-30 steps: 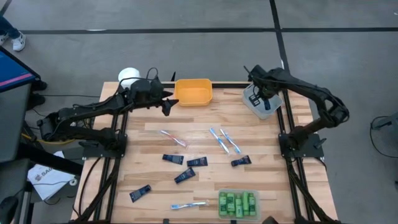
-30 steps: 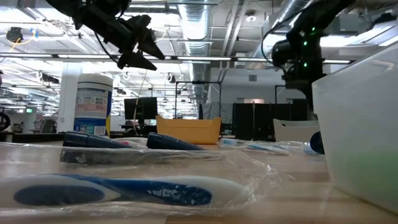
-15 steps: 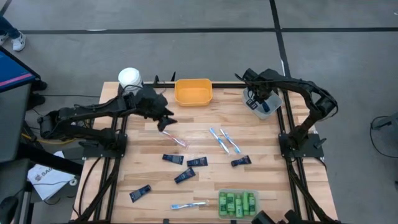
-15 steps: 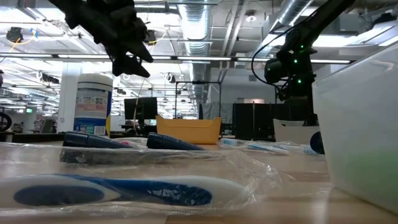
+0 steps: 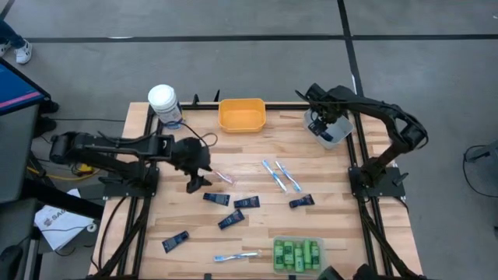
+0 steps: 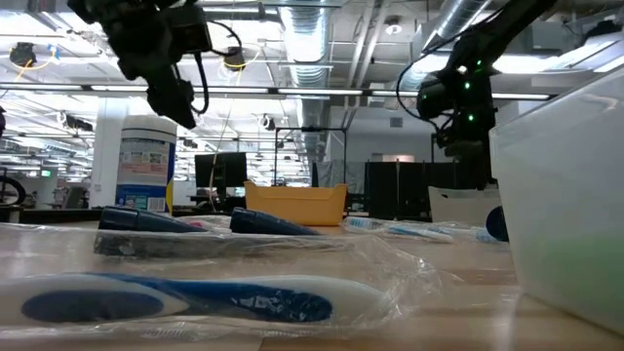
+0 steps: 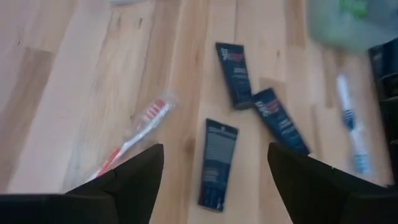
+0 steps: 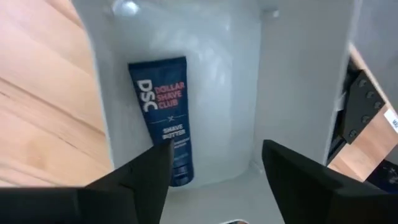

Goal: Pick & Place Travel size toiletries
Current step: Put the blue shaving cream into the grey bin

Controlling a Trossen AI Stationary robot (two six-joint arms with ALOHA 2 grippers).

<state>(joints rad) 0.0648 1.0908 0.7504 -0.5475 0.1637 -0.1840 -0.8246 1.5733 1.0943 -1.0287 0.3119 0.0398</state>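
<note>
Right pincer (image 5: 321, 123) hangs spread over the grey bin (image 5: 340, 138) at the desk's far right corner; a navy tube (image 8: 163, 118) lies flat on the bin floor directly below it, apart from both fingers, so nothing is pinched. Left pincer (image 5: 196, 181) hovers low over the desk (image 5: 257, 149), also spread and empty, with a pink toothbrush (image 7: 134, 135) just beside one finger and a second navy tube (image 7: 214, 163) between the fingers' line of reach. More tubes (image 5: 247, 202) and light-blue toothbrushes (image 5: 280, 176) lie scattered beyond it, and green bottles (image 5: 296, 253) sit in a clear bin (image 5: 275, 267) well past those.

The likely trouble is on the left side. The brush and the tube lie close together, so a descent slightly off line could catch both, or push one aside. The brush looks to be in crinkly wrapping that may slip from a shallow pinch. On the right, lifting away carelessly might clip the bin wall and shift it.
</note>
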